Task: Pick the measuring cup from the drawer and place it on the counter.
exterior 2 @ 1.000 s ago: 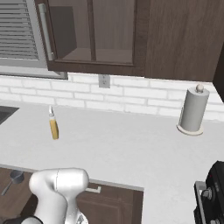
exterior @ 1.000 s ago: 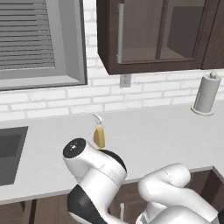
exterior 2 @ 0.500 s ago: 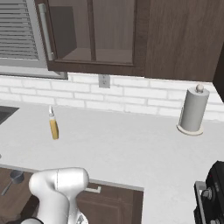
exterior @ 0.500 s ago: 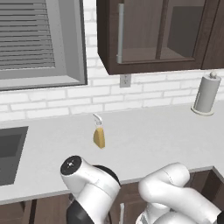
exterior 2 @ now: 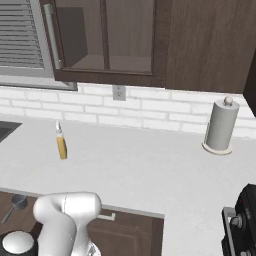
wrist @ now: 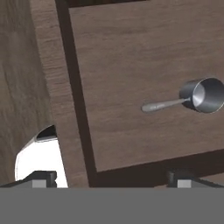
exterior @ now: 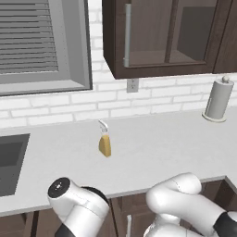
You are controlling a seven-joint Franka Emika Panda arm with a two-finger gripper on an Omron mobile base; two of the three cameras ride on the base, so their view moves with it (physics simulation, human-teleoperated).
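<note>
Reaching low, arm folds down below the surface (exterior 2: 150, 175) front edge, elbow w/ white links bulging in both base views, hand aimed down into the open drawer (wrist: 131, 87). Jaws (wrist: 112, 179) empty; only the two dark tips show at hand view bottom, set wide apart. Cup (wrist: 203, 95) lies on drawer floor, handle pointing away from the bowl; also seen at (exterior 2: 18, 202). Yellow bottle (exterior: 104, 144) and towel roll (exterior 2: 220, 125) stand on surface. No readable labels.
</note>
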